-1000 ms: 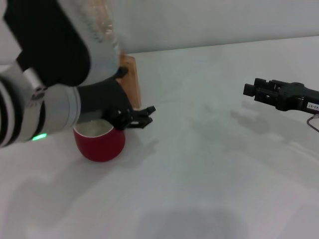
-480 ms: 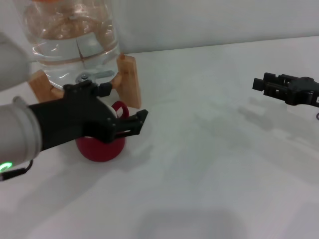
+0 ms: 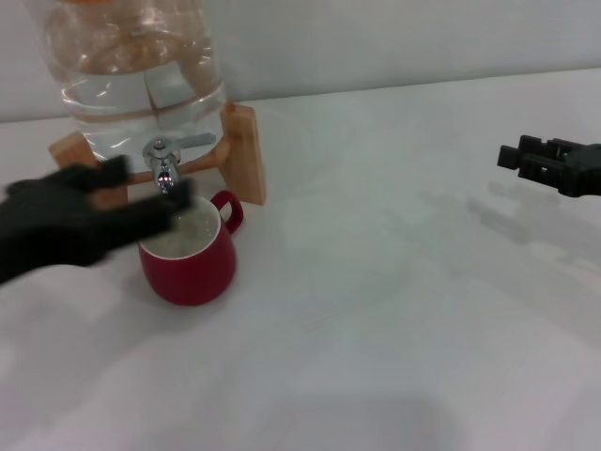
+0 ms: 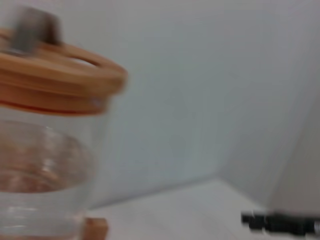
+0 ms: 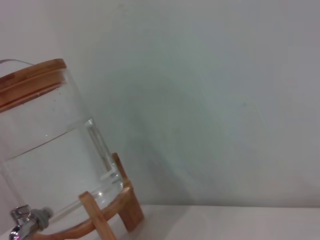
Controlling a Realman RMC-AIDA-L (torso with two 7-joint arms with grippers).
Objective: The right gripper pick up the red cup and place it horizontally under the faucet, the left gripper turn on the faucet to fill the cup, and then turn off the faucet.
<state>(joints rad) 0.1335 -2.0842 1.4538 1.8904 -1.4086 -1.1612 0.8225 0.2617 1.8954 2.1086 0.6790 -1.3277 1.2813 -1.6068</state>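
The red cup [image 3: 191, 263] stands upright on the white table, its mouth right below the spout of the chrome faucet [image 3: 161, 162], its handle turned toward the wooden stand. The faucet's lever points sideways and no stream shows. The faucet also shows in the right wrist view [image 5: 21, 221]. My left gripper [image 3: 180, 195] is a blurred black shape at the left, its fingers wide open just over the cup's near rim, holding nothing. My right gripper [image 3: 515, 154] is open and empty at the far right, well away from the cup; it also shows in the left wrist view [image 4: 280, 223].
The clear glass jar [image 3: 131, 75] holds water and sits on a wooden stand [image 3: 246, 155] at the back left. Its wooden lid [image 4: 60, 80] shows in the left wrist view. A pale wall rises behind the table.
My left gripper has drawn back to the left, away from the faucet, uncovering the faucet and the cup. My right gripper has drifted a little to the right.
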